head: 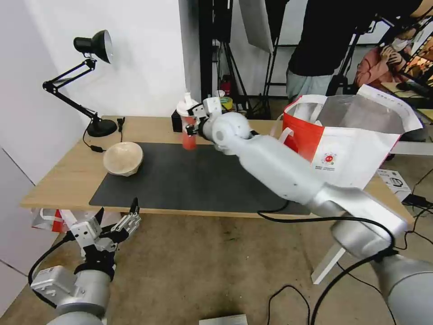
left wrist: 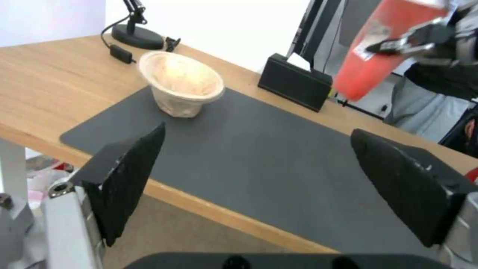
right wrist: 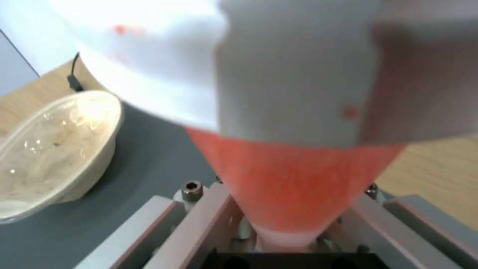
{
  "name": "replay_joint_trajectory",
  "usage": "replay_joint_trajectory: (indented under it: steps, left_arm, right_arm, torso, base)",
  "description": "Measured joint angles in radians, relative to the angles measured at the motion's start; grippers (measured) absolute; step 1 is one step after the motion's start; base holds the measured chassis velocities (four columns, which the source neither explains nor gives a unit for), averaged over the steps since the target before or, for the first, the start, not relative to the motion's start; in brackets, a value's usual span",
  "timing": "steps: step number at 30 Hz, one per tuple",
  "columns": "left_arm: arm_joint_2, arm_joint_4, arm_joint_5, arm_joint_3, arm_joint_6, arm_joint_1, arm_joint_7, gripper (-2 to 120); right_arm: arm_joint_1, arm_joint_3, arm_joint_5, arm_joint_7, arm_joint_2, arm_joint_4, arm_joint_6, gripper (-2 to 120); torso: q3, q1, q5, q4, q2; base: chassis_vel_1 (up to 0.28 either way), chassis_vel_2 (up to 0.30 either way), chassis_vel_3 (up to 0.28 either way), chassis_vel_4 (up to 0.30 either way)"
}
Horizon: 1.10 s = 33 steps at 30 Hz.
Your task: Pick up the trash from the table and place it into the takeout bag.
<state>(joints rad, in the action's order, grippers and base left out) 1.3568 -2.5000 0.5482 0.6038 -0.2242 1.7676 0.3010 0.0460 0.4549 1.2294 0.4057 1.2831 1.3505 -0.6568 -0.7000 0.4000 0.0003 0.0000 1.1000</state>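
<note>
Spanning pale table (head: 67, 174) — grey mat (head: 189, 180)

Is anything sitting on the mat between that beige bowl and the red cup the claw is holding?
No. In the head view, only bare mat lies between the bowl and the cup in the right claw.

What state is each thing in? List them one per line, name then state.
red cup: lidded, gripped, lifted off the table.
right gripper: shut on the red cup, above the mat's far edge.
left gripper: open, holding nothing, before the table's near edge.
beige bowl: upright, on the mat's corner.
takeout bag: standing open.
desk lamp: unlit.
</note>
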Motion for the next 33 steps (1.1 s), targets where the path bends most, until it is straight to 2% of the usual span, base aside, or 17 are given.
replay_joint_trajectory:
  steps: [8,15,22,23,27,29,33]
  left_arm:
    - [-0.012,0.0,0.0,0.001,-0.001,-0.001,0.0,100]
    - [-0.01,0.0,-0.012,-0.005,0.001,0.001,0.0,100]
    - [-0.024,0.0,-0.016,-0.003,0.002,-0.003,0.005,100]
    - [-0.024,0.0,-0.016,-0.003,0.002,-0.003,0.005,100]
    - [-0.026,0.0,-0.015,-0.01,0.0,-0.007,0.004,100]
    - [-0.026,0.0,-0.015,-0.011,0.0,-0.007,0.004,100]
    - [-0.033,0.0,-0.019,-0.012,0.0,-0.005,0.004,100]
  right_arm:
    - [0.063,-0.042,0.113,0.072,-0.132,0.143,-0.029,3]
    - [0.093,-0.084,0.181,0.096,-0.218,0.218,-0.04,3]
    - [0.066,-0.17,0.231,0.098,-0.37,0.338,-0.032,3]
    - [0.066,-0.17,0.231,0.098,-0.37,0.338,-0.032,3]
    - [0.051,-0.219,0.243,0.09,-0.462,0.375,-0.026,3]
    - [0.048,-0.231,0.244,0.088,-0.477,0.377,-0.026,3]
    - [0.014,-0.29,0.264,0.068,-0.555,0.374,-0.027,3]
  torso:
    - [0.0,0.0,-0.0001,-0.0001,0.0]
    - [0.0,0.0,-0.0002,0.0001,0.0]
    - [0.0,0.0,0.0001,-0.0001,0.0]
    - [0.0,0.0,0.0001,-0.0001,0.0]
    - [0.0,0.0,0.0,-0.0001,0.0]
    - [0.0,0.0,0.0,-0.0001,0.0]
    - [0.0,0.0,-0.0001,-0.0002,0.0]
  base:
    - [0.0,0.0,0.0,0.0]
    - [0.0,0.0,0.0,0.0]
    - [0.0,0.0,0.0,0.0]
    - [0.0,0.0,0.0,0.0]
    - [0.0,0.0,0.0,0.0]
    - [0.0,0.0,0.0,0.0]
    - [0.0,0.0,0.0,0.0]
